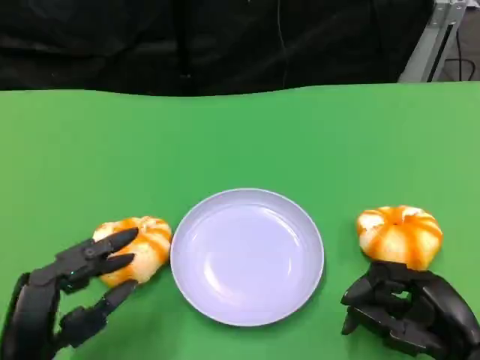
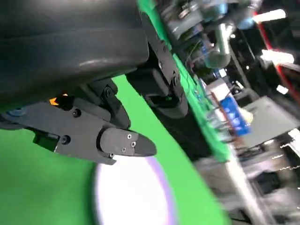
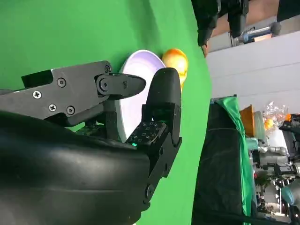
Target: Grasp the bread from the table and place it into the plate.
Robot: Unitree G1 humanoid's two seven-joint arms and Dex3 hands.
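Green table [image 1: 240, 135] fills most of head view, far edge running side to side. Behind it a black curtain [image 1: 187, 45], w/ a grey metal frame [image 1: 435, 37] at upper right corner. Left wrist view: blurred clutter past table edge, incl. a blue box [image 2: 234, 115], bright lights [image 2: 274, 16]. Right wrist view: pale wall [image 3: 262, 65], more clutter beside black cloth.

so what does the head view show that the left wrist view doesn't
Head view alone: the right hand, curled in near a bread roll, and the left hand with its fingers open over the near side of a second roll. Left wrist view alone: blurred clutter beyond the table edge. Both share the plate and green table.
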